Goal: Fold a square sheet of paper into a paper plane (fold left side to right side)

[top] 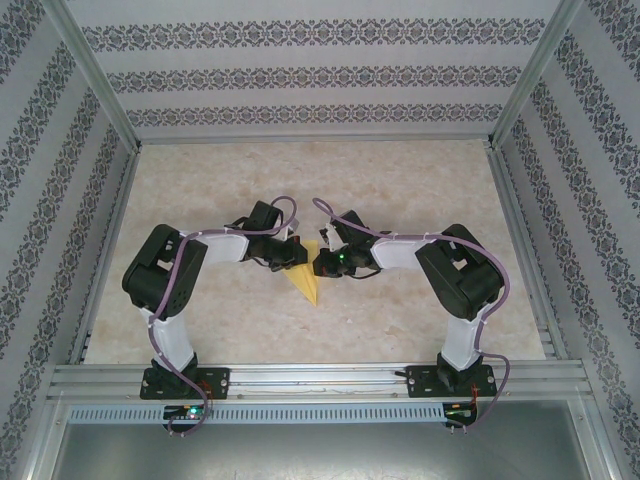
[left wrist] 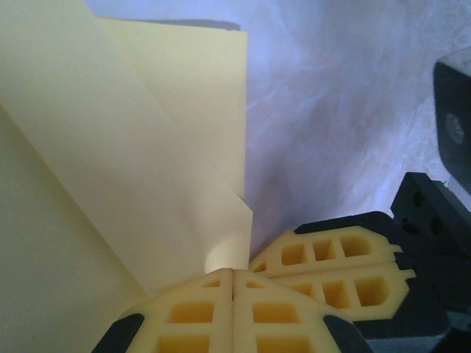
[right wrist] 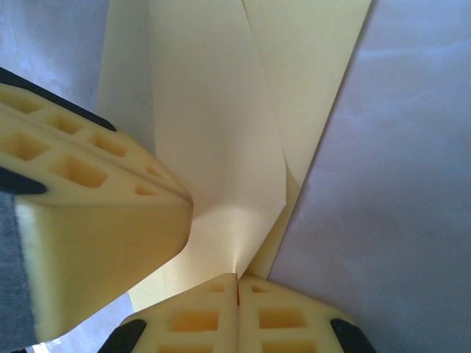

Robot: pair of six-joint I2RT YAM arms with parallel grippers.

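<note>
Pointed pale-yellow paper mid-frame on the table; left hand closed tight, pinching its raised flap, lower centre; right hand likewise clamped on the flap, just beside

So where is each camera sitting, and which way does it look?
Top external: high above and behind the arms, looking down at the table, both arms, and the left gripper and right gripper meeting at the folded yellow paper.
Left wrist: on the left arm's wrist, looking along its own shut fingers at the paper.
Right wrist: on the right arm's wrist, looking along its own shut fingers pinching the paper.
Shared: every view shows the paper, and each wrist view also shows the other gripper's fingers.
</note>
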